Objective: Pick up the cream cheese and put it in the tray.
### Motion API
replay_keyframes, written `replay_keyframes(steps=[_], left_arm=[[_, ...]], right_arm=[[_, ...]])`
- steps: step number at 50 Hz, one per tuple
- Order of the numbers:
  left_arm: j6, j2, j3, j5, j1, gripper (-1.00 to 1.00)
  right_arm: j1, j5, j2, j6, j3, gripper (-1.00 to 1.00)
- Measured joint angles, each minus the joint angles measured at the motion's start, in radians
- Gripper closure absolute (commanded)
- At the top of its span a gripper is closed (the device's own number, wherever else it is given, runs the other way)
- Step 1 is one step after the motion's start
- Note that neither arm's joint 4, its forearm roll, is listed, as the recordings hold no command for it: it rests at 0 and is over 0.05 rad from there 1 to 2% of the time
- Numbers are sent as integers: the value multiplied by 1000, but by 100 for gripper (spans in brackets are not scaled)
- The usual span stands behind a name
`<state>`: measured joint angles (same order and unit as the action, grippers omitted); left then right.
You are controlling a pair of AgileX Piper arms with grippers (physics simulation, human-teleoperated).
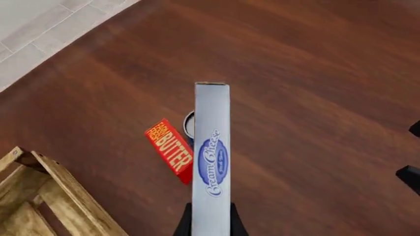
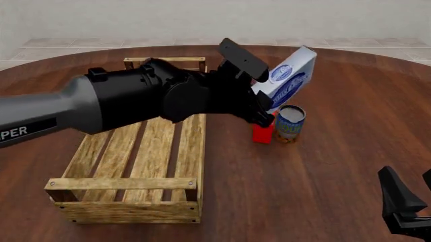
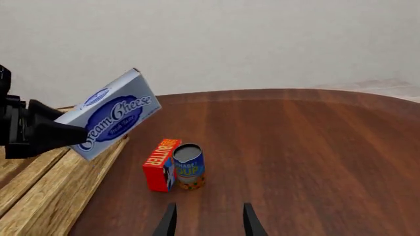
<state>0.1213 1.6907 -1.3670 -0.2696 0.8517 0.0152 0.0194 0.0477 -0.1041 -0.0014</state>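
One box, the cream cheese (image 2: 291,75), is gripped aloft by the left hand (image 2: 264,112) at upper center, clear of the tray (image 2: 124,184) wall for carrying over.

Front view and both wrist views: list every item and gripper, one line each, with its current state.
cream cheese: lifted off the table, tilted, clamped in the left gripper.
left gripper: shut on the cream cheese.
right gripper: open, holding nothing.
tray: resting on the table, nothing visible inside.
butter box: standing on the table beside the can.
can: upright on the table.
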Motion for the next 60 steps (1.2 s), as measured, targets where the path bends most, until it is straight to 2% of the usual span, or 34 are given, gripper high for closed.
replay_keyframes(steps=[22,48,60], left_arm=[[-19,-96,63,-11,-125,100],[-85,-267,247,22,-292,100],[-84,-324,340,37,-368,100]], right_arm=[[0,0,0,-1,0,-100],[6,-1,-3,-4,0,-100],[7,0,-1,-2,0,-100]])
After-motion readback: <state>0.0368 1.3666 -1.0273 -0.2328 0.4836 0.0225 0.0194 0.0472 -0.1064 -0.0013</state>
